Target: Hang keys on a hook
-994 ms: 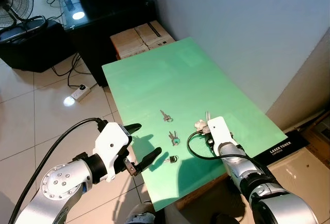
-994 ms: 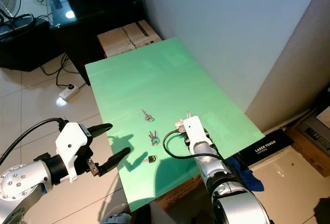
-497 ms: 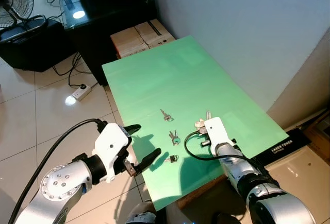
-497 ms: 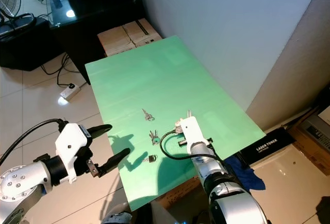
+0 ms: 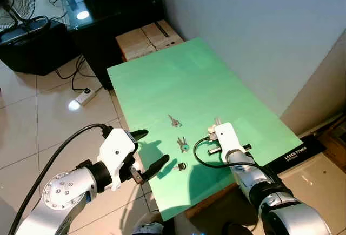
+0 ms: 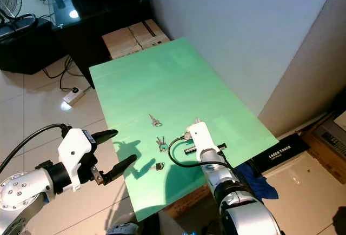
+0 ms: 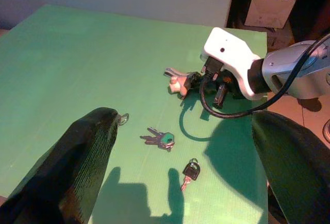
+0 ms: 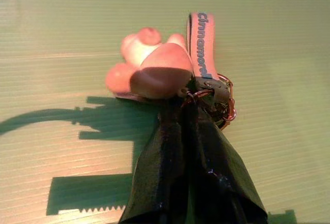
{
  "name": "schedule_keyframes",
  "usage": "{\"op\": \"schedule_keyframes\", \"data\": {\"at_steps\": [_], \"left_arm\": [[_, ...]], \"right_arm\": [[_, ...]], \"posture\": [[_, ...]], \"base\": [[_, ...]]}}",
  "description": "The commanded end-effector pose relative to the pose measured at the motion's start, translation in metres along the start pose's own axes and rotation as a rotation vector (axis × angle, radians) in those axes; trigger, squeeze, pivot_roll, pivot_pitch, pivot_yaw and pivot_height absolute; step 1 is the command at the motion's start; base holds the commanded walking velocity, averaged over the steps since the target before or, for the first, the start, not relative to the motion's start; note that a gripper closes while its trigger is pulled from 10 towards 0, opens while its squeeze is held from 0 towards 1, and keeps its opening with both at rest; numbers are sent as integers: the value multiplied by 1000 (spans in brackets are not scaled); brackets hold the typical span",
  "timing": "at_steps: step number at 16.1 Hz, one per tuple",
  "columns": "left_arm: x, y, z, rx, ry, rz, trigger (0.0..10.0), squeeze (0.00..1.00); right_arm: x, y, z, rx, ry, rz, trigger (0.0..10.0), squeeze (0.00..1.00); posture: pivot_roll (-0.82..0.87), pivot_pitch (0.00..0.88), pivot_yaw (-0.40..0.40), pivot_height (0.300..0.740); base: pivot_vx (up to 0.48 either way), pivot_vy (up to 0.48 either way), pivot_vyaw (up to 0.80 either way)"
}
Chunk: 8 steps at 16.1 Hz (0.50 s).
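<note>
The right gripper [image 8: 192, 131] has its two black fingers pressed together on the metal ring end of a keychain [image 8: 206, 80], low over the green bench [image 5: 162, 84]. The grip sits right where the strap with blue lettering meets the ring, so the pale, rounded charm [image 8: 149, 64] lies on the bench surface ahead of the fingertips. I'd judge that taking it by the ring leaves the loop free to slip over a hook later (no hook can be made out from here).

The left gripper [image 5: 147, 154] hovers at the left edge of the bench with its fingers spread wide and nothing between them, seemingly just waiting.

Between the two arms lie three other sets: a green-headed bunch of keys [image 7: 161, 138] in the middle, a black-headed key [image 7: 190, 171] nearer the robot, and a small silver key [image 5: 173, 121] farther up the bench. All are well apart from either gripper and untouched.
</note>
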State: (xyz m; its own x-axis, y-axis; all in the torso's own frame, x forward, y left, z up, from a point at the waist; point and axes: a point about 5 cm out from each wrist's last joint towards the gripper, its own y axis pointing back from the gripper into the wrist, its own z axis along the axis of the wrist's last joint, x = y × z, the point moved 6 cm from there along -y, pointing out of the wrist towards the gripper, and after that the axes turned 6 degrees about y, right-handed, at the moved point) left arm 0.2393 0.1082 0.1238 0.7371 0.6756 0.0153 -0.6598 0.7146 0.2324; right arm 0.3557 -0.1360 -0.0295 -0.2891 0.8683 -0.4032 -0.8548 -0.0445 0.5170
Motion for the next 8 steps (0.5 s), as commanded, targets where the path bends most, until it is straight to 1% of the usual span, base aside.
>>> {"op": "schedule_keyframes", "data": {"at_steps": [1, 5, 7, 8], "left_arm": [[0, 1, 3, 1, -14, 1, 10000, 0], [0, 0, 3, -2, -15, 1, 10000, 0], [0, -1, 3, -6, -20, 6, 10000, 0], [1, -2, 3, -14, -20, 14, 10000, 0]], "right_arm": [[5, 1, -3, 9, -3, 11, 0, 0], [4, 1, -2, 5, -1, 6, 0, 0], [1, 0, 9, -44, -26, -18, 0, 0], [2, 2, 23, -118, -66, -13, 0, 0]], "posture": [[223, 162, 135, 740], [223, 158, 136, 740], [213, 142, 122, 740], [196, 120, 104, 740]], "base": [[0, 0, 0], [0, 0, 0], [0, 0, 0], [0, 0, 0]]}}
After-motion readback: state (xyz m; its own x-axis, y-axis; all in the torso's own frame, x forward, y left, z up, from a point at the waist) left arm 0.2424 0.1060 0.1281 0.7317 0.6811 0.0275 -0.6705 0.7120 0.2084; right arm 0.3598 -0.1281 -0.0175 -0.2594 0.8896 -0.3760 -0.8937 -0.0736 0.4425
